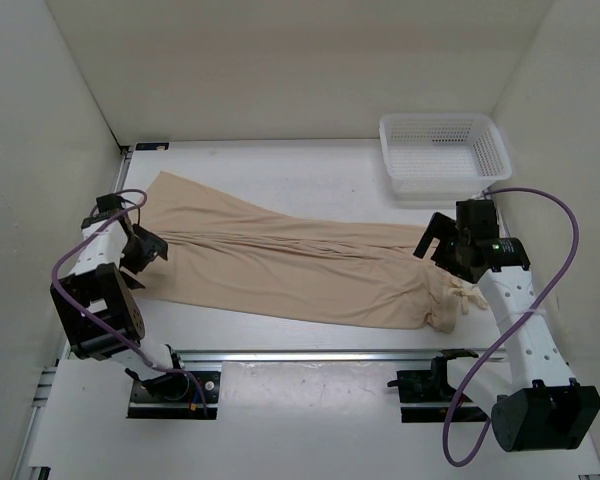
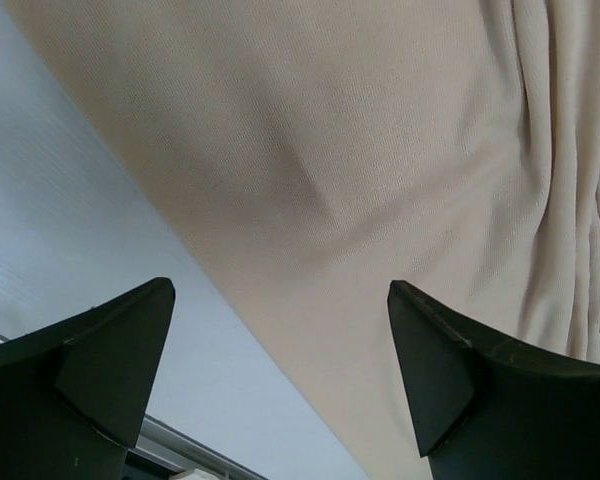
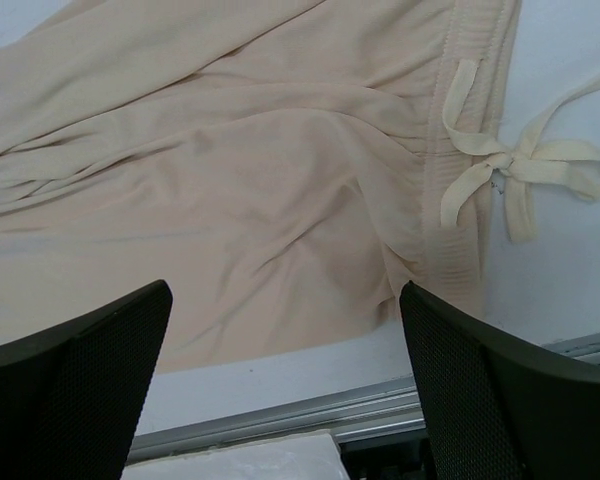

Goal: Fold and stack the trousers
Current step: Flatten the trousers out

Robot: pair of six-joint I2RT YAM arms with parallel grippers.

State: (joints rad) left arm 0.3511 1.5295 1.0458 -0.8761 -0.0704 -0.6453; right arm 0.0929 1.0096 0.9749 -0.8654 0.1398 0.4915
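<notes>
Left gripper [image 1: 148, 250]: released, jaws spread wide with nothing between them, poised over the leg end of the trousers [image 1: 300, 265]; black wedge-shaped fingers [image 2: 90, 380].
Trousers, place: lying flat on the white table [image 1: 280, 165], running from far left to near right, leg ends at the left, waist at the right.
Trousers, look: one pair, plain light beige, the two legs side by side.
Fabric: thin and soft with a fine weave; smooth at the left edge, long lengthwise creases further in.
Waistband [image 3: 460, 130]: gathered, ribbed strip at the right end.
Drawstring [image 3: 510, 165]: pale cream flat cord tied in a loose bow, lying on the table just past the waistband.
Right gripper [image 1: 432, 240]: released, jaws wide apart, holding nothing, above the waist end.
Basket [image 1: 443, 155]: white plastic mesh, rectangular, far right corner, apart from the trousers.
</notes>
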